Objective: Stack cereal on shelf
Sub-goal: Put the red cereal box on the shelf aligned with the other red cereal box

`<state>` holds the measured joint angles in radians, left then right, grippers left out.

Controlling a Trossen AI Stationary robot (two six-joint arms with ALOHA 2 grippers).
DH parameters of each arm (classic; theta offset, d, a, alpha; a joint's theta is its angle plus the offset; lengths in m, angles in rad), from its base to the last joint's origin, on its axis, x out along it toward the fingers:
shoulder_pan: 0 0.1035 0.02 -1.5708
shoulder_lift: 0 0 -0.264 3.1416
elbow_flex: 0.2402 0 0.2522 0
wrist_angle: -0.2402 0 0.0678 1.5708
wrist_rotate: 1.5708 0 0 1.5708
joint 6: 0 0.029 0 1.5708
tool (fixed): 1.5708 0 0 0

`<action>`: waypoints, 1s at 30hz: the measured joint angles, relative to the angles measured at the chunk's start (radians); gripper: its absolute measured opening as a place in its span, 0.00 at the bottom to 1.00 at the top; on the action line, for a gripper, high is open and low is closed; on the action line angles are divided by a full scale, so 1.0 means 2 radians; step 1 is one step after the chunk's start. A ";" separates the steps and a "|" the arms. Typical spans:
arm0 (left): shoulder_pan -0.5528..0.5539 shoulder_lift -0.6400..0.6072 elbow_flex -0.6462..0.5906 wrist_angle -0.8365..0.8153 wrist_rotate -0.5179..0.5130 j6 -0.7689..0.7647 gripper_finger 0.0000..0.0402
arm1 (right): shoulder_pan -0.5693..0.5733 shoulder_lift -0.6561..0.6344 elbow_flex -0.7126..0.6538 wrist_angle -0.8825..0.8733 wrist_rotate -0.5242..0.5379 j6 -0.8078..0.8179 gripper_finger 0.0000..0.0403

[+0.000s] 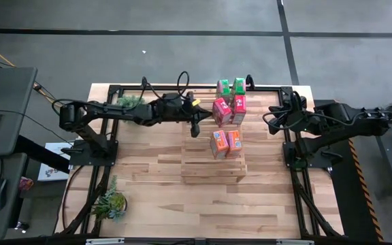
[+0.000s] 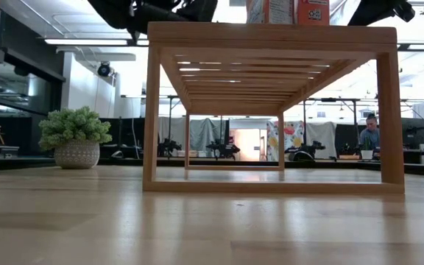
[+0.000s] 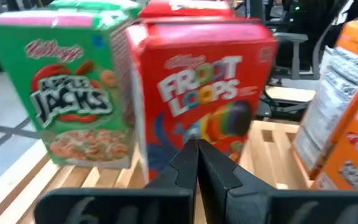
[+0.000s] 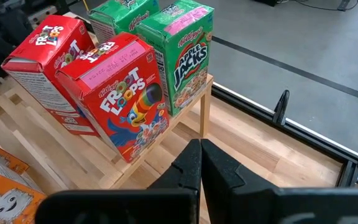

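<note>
My left gripper is pressed together, empty, with the red cereal box just ahead on the shelf. It looks light, crushable cardboard; I'd pinch its 2 narrow sides gently.

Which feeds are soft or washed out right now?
Left wrist view: Froot Loops box and Apple Jacks box smeared, left pincer shut. Low view: shelf backlit by bright ceiling lights. High and right wrist views clear; right pincer shut.
</note>
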<state>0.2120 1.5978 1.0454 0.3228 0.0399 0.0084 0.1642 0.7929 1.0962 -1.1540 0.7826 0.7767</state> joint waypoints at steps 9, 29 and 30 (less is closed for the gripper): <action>0.009 0.005 0.000 0.014 0.023 -0.007 0.00 | 0.000 0.000 0.000 0.002 0.005 0.000 0.00; 0.016 0.022 0.000 0.051 0.021 -0.008 0.00 | 0.000 0.000 0.000 0.008 0.006 0.000 0.00; 0.018 0.022 0.000 0.052 0.021 -0.008 0.00 | 0.000 0.000 0.000 0.008 0.006 0.001 0.00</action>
<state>0.2470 1.6409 1.0451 0.4265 0.0811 -0.0067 0.1645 0.7929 1.0966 -1.1389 0.7937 0.7778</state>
